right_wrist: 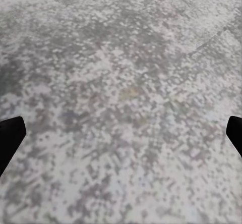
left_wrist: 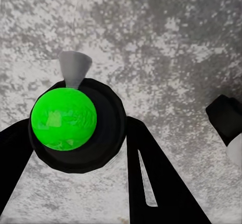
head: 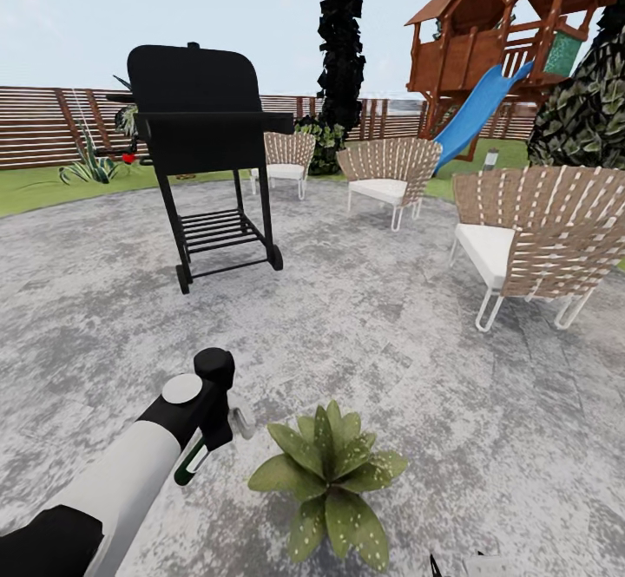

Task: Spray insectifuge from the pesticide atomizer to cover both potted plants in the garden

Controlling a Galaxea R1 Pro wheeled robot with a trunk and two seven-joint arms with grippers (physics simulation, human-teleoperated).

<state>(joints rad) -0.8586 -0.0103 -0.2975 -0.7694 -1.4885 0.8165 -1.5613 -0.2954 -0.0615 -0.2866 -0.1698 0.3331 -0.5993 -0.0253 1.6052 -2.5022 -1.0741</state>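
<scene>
The left hand (left_wrist: 75,148) is closed around the pesticide atomizer (left_wrist: 64,118), its two dark fingers (left_wrist: 151,178) flanking the round body; in the left wrist view the bright green end faces the camera and a pale cone-shaped nozzle pokes out past it toward the stone. In the head view the sprayer (head: 201,449) hangs at the end of the left arm, just beside the potted plant (head: 330,477), which sits on the grey patio (head: 391,317). Holding it low and close likely serves to land the mist on the leaves. Whitish specks of insectifuge (head: 365,532) already dot the nearer leaves; I judge this plant partly or largely covered.

The right hand (right_wrist: 121,133) is wide open and empty, its fingertips at the picture's edges over bare stone, probably kept clear.

Farther off stand a black grill (head: 204,139), wicker chairs (head: 529,243), the fence (head: 43,121) and a playhouse with a blue slide (head: 473,113).
</scene>
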